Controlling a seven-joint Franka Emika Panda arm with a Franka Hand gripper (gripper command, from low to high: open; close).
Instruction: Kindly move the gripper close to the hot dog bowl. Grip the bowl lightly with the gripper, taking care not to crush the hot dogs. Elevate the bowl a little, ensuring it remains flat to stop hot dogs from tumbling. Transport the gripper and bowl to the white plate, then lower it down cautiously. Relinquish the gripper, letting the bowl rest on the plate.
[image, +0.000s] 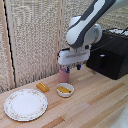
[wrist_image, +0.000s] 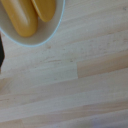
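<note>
My wrist view crops the small white hot dog bowl (wrist_image: 30, 25) at the frame's edge. My white-grey gripper (image: 73, 66) hangs above it, touching nothing; its fingers are spread wide.

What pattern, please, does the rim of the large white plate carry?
A faint speckled band on the white plate; exterior view.

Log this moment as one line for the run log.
phase: approach | end effector: above hot dog bowl, not touching, jaws open | hot dogs: in bowl | white plate: empty, exterior view's left of bowl
</note>
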